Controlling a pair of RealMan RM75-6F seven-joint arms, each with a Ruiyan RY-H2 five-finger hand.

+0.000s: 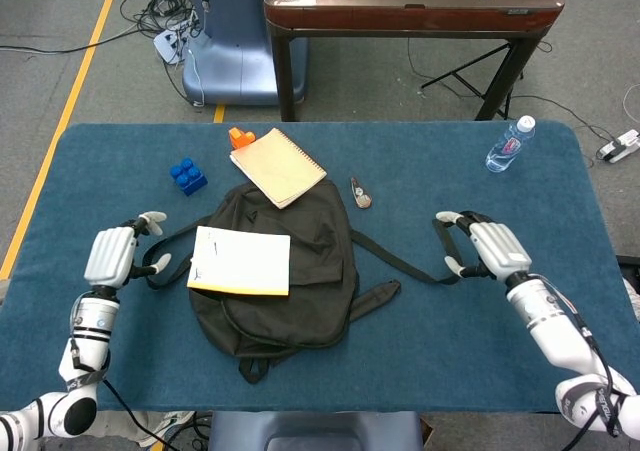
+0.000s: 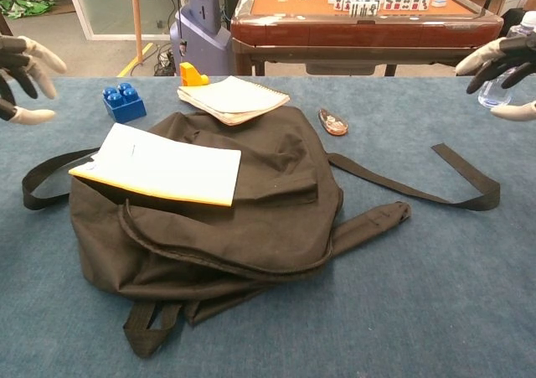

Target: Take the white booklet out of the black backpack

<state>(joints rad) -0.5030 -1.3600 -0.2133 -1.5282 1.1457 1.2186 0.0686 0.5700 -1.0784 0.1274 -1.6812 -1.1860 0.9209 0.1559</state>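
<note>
The white booklet (image 1: 240, 261) (image 2: 161, 163), with an orange edge, lies flat on top of the black backpack (image 1: 290, 276) (image 2: 226, 210) in the middle of the table. My left hand (image 1: 115, 254) (image 2: 21, 72) hovers off to the backpack's left, fingers apart and holding nothing. My right hand (image 1: 487, 247) (image 2: 504, 64) is open too, far to the right beyond the backpack's long strap (image 1: 400, 266) (image 2: 452, 189). Neither hand touches the booklet or the bag.
A tan spiral notebook (image 1: 277, 166) (image 2: 233, 98) rests at the backpack's far edge, with an orange block (image 1: 238, 137), a blue brick (image 1: 187, 175) (image 2: 124, 102), a small oval item (image 1: 360, 193) and a water bottle (image 1: 508, 145). A wooden table (image 1: 410, 1) stands behind.
</note>
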